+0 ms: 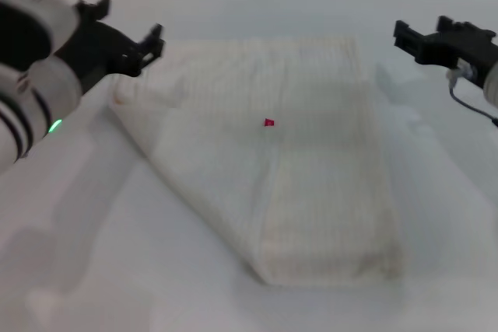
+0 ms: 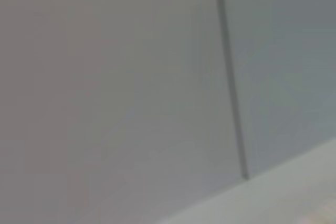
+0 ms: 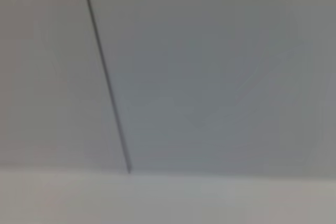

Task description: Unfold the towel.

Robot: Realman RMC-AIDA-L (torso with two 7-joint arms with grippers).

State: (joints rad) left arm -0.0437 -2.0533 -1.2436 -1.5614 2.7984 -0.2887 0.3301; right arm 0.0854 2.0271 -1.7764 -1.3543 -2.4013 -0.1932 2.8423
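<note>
We see left arm, white-shelled with black bands and green light, reaching in from left edge. Its black two-fingered left gripper (image 1: 131, 43) held raised, jaws spread apart, gripping nothing. Black right gripper (image 1: 420, 36) enters from right edge at similar height, jaws parted, grey cable trailing behind wrist. Both grippers well apart, pointing inward.

One towel (image 1: 272, 169), two grippers (image 1: 128, 36) (image 1: 424, 36)
</note>
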